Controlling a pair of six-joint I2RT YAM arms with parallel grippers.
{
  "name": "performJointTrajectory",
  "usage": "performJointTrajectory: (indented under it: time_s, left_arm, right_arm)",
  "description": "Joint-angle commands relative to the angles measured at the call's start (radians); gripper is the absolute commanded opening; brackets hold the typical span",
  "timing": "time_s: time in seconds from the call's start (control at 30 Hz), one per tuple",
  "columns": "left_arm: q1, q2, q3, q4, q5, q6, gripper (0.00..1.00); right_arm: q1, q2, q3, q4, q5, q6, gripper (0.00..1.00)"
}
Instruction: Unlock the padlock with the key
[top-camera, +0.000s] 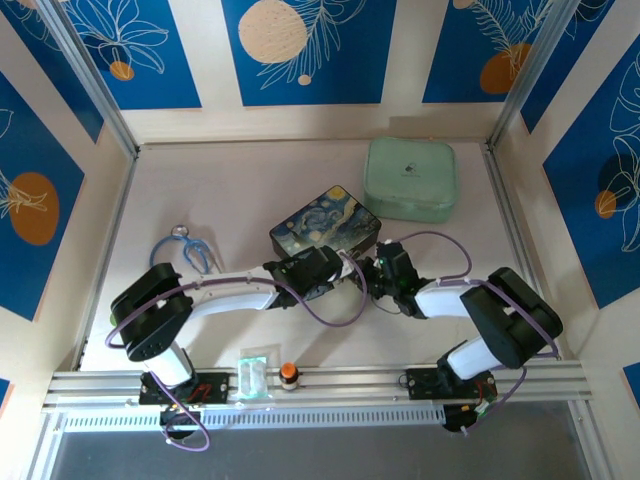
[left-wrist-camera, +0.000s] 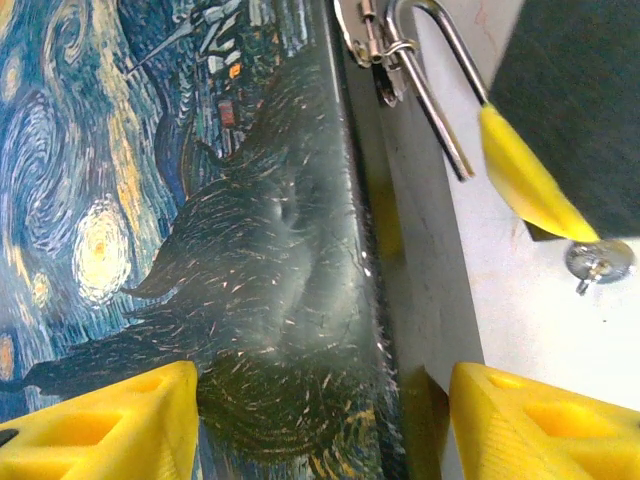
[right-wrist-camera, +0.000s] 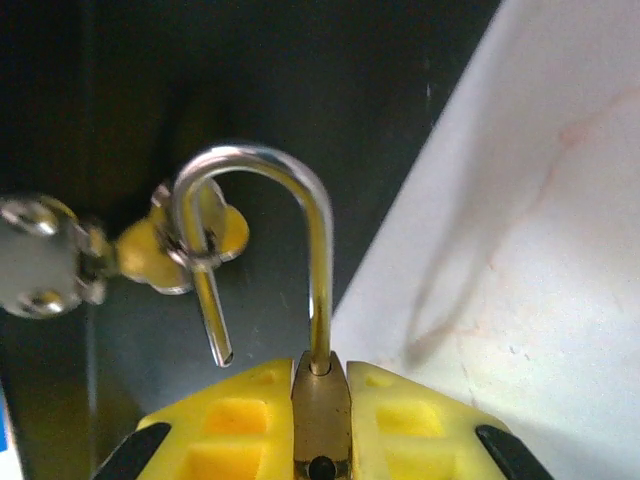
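My right gripper (right-wrist-camera: 320, 385) is shut on the brass body of the padlock (right-wrist-camera: 320, 410). Its silver shackle (right-wrist-camera: 300, 180) stands open: one leg hangs free and the bow is hooked through the metal loop (right-wrist-camera: 195, 245) on the side of the dark blue painted box (top-camera: 325, 225). In the left wrist view the shackle (left-wrist-camera: 440, 100) hangs beside the box wall. There, a tiny silvery piece that looks like the key (left-wrist-camera: 598, 262) lies on the table by the right arm's yellow finger (left-wrist-camera: 520, 175). My left gripper (left-wrist-camera: 325, 400) is open, astride the box lid's edge (left-wrist-camera: 350, 250).
A mint-green case (top-camera: 410, 178) sits behind the box at the back right. A blue looped cable (top-camera: 185, 245) lies at the left. An orange-capped knob (top-camera: 289, 373) and a clear packet (top-camera: 252, 372) rest on the front rail. Panel walls close in the table.
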Motion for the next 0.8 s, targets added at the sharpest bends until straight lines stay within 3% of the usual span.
performJointTrajectory:
  time_s: [0.0, 0.67, 0.77]
  left_arm:
    - [-0.006, 0.071, -0.033, -0.213, 0.044, 0.005, 0.63]
    - [-0.006, 0.042, -0.050, -0.216, 0.002, 0.005, 0.63]
    - [-0.004, 0.041, -0.046, -0.219, -0.039, -0.006, 0.63]
  right_arm:
    - [-0.014, -0.016, 0.010, 0.076, -0.028, -0.011, 0.13]
    - [-0.166, -0.075, -0.022, 0.071, -0.169, 0.002, 0.12]
    - [-0.182, -0.084, 0.005, -0.059, -0.198, -0.036, 0.12]
